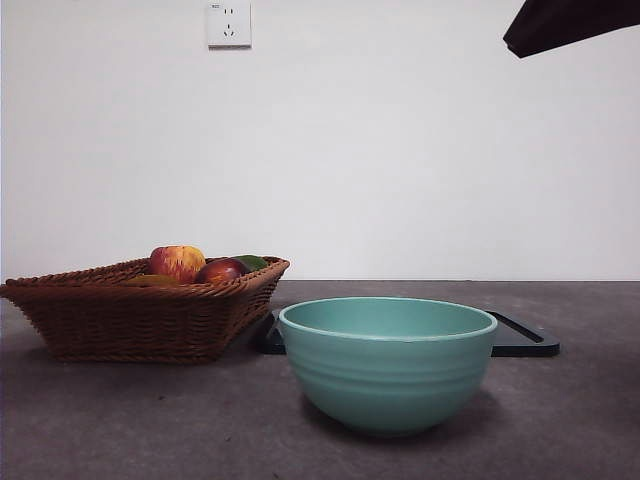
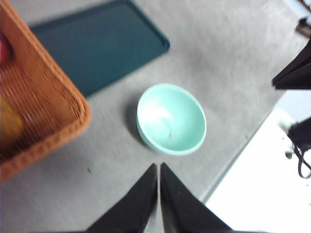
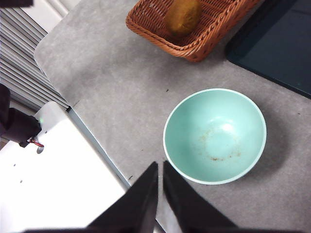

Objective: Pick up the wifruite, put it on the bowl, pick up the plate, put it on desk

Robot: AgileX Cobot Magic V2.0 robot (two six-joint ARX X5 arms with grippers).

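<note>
The wifruite (image 3: 182,17), a dull yellowish-brown oval, lies in the wicker basket (image 3: 194,36) near one corner. On the desk (image 1: 150,420) the teal-green bowl (image 1: 387,362) stands empty, in front of a dark flat rectangular plate (image 1: 525,340). Both grippers hang high above the desk, well apart from everything. My left gripper (image 2: 159,167) is shut and empty, with the bowl (image 2: 171,119) below it. Over the desk's edge next to the bowl (image 3: 215,136), my right gripper (image 3: 160,165) is also shut and holds nothing.
The basket (image 1: 140,315) stands left of the bowl and also holds a red-yellow apple (image 1: 177,262) and a dark red fruit (image 1: 221,271). A black arm tip (image 1: 570,25) shows at the top right. A white wall with a socket (image 1: 228,24) lies behind.
</note>
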